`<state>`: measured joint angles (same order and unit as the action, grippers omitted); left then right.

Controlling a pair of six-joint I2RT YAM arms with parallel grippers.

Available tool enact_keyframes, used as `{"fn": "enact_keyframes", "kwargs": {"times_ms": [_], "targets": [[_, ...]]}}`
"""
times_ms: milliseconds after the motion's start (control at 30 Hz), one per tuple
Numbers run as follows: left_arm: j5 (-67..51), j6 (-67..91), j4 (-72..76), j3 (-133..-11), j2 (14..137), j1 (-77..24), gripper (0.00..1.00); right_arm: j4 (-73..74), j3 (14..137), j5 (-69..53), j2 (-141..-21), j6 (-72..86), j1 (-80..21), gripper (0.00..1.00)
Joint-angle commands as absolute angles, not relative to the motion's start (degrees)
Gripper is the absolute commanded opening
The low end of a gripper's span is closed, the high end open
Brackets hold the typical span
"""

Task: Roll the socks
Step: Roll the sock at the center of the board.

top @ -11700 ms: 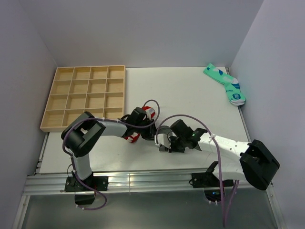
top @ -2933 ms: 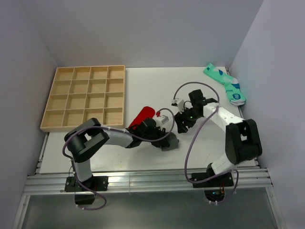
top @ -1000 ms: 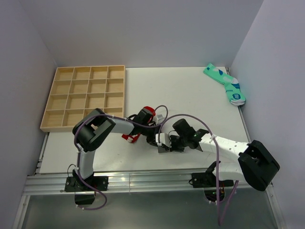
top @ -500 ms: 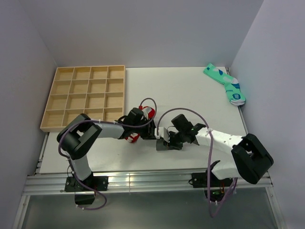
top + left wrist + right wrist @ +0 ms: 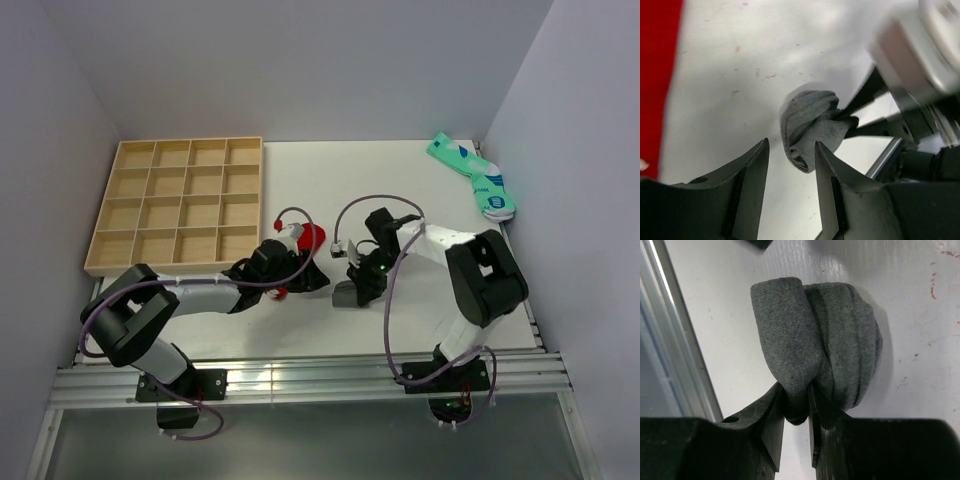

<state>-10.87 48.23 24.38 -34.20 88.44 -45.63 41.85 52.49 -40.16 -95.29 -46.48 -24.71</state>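
Now that the left claw (image 5: 790, 146) is standing spread and empty, it is no longer sharing the hold on the grey sock (image 5: 830, 340). A second ago it was pressed close against that bundle, and it is now hanging just short of it, with the sock lying on the desk (image 5: 400, 190) beyond its fingertips. The right claw (image 5: 796, 402) is doing the holding alone: its fingers are pinching a thick outer fold of the grey fabric, which is wrapping over a rounded wad behind it. The right arm is also reaching in from a different side than a moment ago, its elbow now folded up to the right. The grey sock is sitting in almost the same spot, near the middle of the desk toward the front.

That handover is suggesting the grey sock is close to rolled: the wad is looking compact, and the fold in the right claw is probably the cuff being drawn over it to lock the roll. The red sock (image 5: 311, 240) is lying just beside the left claw, partly hidden under that arm and looking flat rather than bundled, so it is likely still waiting its turn. With its claw freed and the red fabric so near, the left arm is looking well placed to start on it.
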Motion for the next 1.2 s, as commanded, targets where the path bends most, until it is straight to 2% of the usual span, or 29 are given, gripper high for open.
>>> {"fn": "enact_keyframes", "kwargs": {"times_ms": [0,167,333,900,1167], "targets": [[-4.77,40.11,26.99,-36.47,87.18,-49.65,0.47,52.37,56.94,-43.67,-99.92,-50.53,-22.77,0.18],[-6.76,31.04,29.87,-36.83,88.07,-51.94,0.49,59.05,63.1,-46.14,-106.43,-52.2,-20.83,0.18],[-9.84,28.31,32.34,-38.05,89.38,-51.94,0.53,63.89,66.7,-47.55,-110.38,-54.84,-19.25,0.19],[-18.01,29.97,42.62,-39.46,100.28,-53.53,0.54,63.63,68.11,-46.32,-112.5,-52.83,-18.02,0.2],[-18.28,31.73,43.59,-39.81,103.09,-54.05,0.51,60.12,67.24,-44.65,-111.89,-49.75,-17.93,0.2]]}}
